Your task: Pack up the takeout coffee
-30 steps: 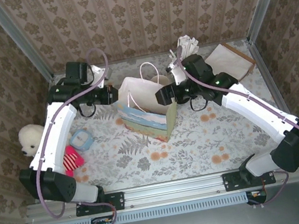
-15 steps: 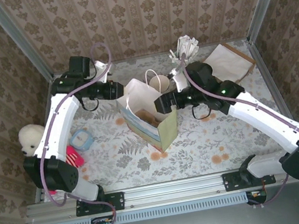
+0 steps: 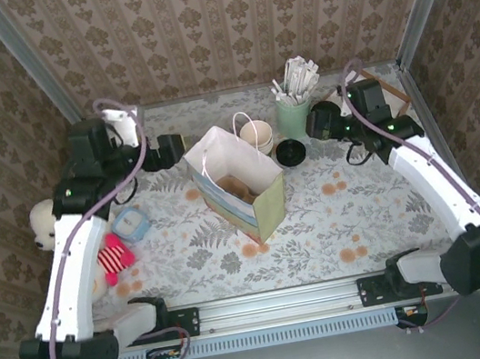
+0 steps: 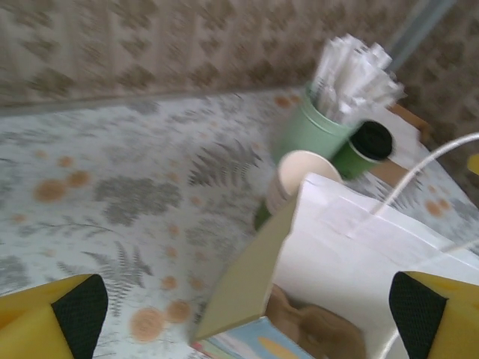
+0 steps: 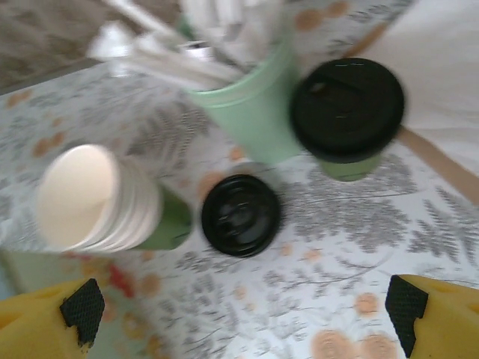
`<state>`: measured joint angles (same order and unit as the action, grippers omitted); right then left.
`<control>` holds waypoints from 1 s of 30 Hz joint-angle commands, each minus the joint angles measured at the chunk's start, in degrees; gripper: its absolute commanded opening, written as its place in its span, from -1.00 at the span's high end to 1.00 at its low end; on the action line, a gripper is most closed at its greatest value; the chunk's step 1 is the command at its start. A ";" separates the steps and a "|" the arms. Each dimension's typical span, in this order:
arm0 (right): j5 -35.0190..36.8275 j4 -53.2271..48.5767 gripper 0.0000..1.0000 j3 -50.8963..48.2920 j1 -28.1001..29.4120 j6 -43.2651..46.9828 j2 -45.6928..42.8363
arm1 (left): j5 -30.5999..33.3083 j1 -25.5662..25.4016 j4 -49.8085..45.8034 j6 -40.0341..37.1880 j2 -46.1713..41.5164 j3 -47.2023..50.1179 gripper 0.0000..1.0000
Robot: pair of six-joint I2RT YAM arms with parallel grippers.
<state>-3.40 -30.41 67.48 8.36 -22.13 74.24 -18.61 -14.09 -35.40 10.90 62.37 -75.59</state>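
The takeout coffee (image 5: 346, 112), a small green cup under a black lid, stands right of the pale-green stick holder (image 5: 247, 105); it also shows behind the bag as the lidded cup (image 4: 370, 142). My right gripper (image 5: 245, 310) (image 3: 315, 121) hangs open above the table near it, holding nothing. A loose black lid (image 5: 241, 215) (image 3: 291, 152) lies flat beside the stack of lidless cups (image 5: 97, 198) (image 3: 256, 135). The white paper bag (image 3: 236, 185) (image 4: 359, 247) stands upright and open, a brown item (image 4: 318, 329) inside. My left gripper (image 4: 243, 307) (image 3: 169, 150) is open, left of the bag.
A white plush toy (image 3: 44, 221), a small blue object (image 3: 128, 224) and a pink-red cloth item (image 3: 116, 255) lie along the left edge beside the left arm. The patterned walls close in the back and both sides.
Both grippers have let go of the bag's rims and pulled back outward, left to the left, right to the back right. The left jaws opened wide. The bag now stands alone.
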 commanded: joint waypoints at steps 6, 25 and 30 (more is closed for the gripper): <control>-7.45 2.19 -1.00 3.66 -8.95 7.34 14.83 | 24.39 2.21 5.27 7.14 -10.47 10.15 -1.00; -10.31 3.87 -0.98 19.74 -9.77 11.98 35.28 | 31.31 3.10 3.82 8.58 -12.50 14.25 -1.00; -10.02 2.49 -0.78 20.91 -9.77 11.94 36.74 | 30.30 3.19 3.65 8.22 -11.98 13.81 -1.00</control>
<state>-12.51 -27.05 86.56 -1.50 -10.57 109.75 10.98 -11.46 -31.27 18.48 50.30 -60.82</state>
